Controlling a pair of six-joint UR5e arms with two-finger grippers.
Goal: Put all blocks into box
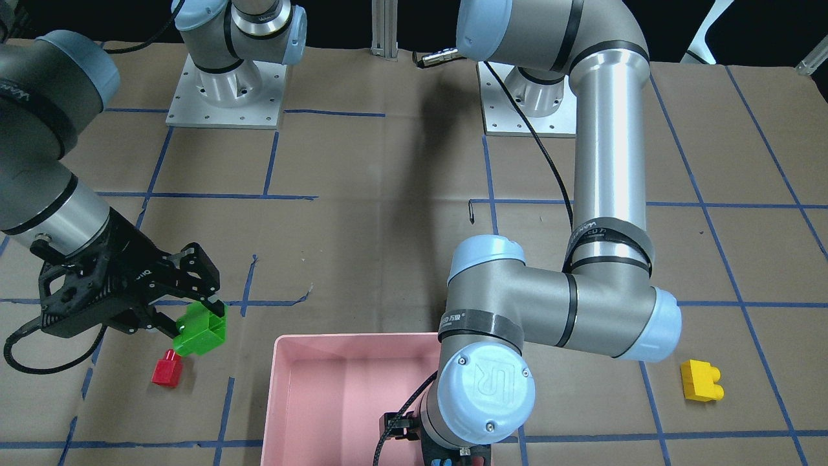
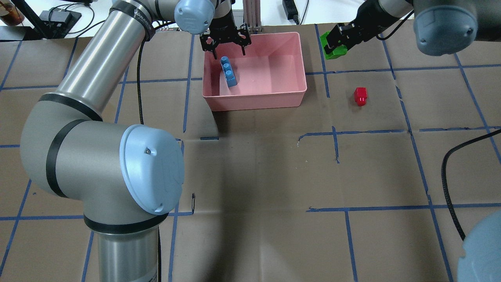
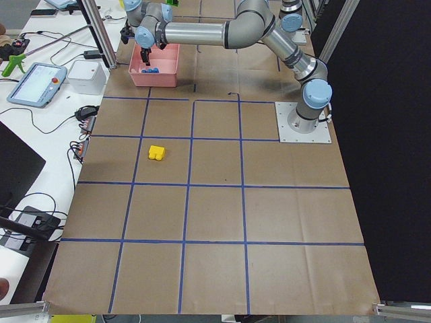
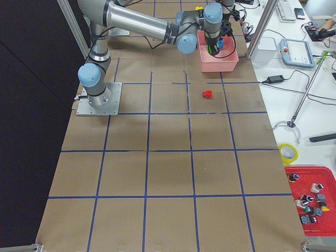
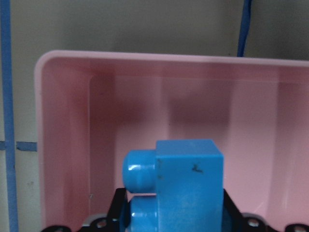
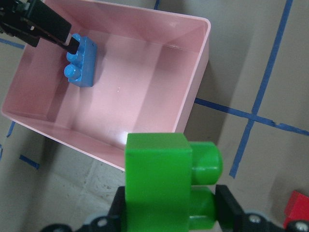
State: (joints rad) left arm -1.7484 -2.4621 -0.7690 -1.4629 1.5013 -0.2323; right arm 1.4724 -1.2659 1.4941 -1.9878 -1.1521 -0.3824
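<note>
Taped table (image 1: 388,259); right end effector (image 1: 195,317) beside box (image 1: 283,388) (with green block (image 1: 204,335))

This is a robotics lab. Two industrial robot arms (image 1: 608,162) are bolted through metal base plates (image 1: 187,110) onto a large table (image 3: 222,222). The table is covered in brown paper and marked into squares with blue tape (image 3: 187,185). A black cable (image 2: 444,176) runs along each arm. A teach pendant (image 3: 37,84) lies on a side bench beside an aluminium frame post (image 3: 96,30).
</note>
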